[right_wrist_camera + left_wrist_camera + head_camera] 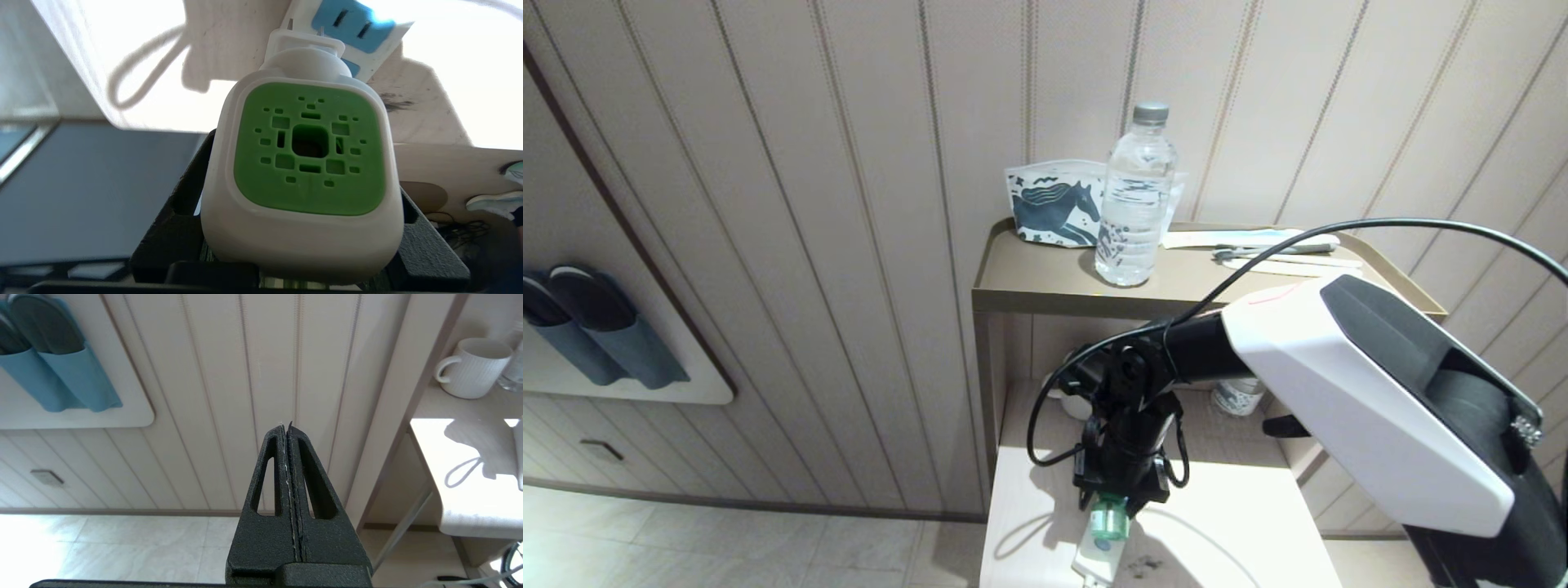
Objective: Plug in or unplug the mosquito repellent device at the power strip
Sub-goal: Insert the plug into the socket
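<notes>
My right gripper [1123, 492] points down over the pale lower table [1241, 523] and is shut on the mosquito repellent device [1109, 519]. In the right wrist view the device [306, 163] fills the middle, a white shell with a bright green perforated top, and a black finger [173, 212] presses on each side. Its plug end meets the white power strip [390, 38] with pale blue socket faces, and short prong tips still show there. In the head view the power strip [1094, 565] lies just below the device. My left gripper [286, 426] hangs parked and shut, facing the panelled wall.
A clear water bottle [1135, 196] and a horse-print pouch [1054, 204] stand on the upper tray shelf [1029, 286], with flat packets to their right. A white mug [470, 367] sits at the back of the lower table. Blue slippers [53, 355] hang on the wall at left.
</notes>
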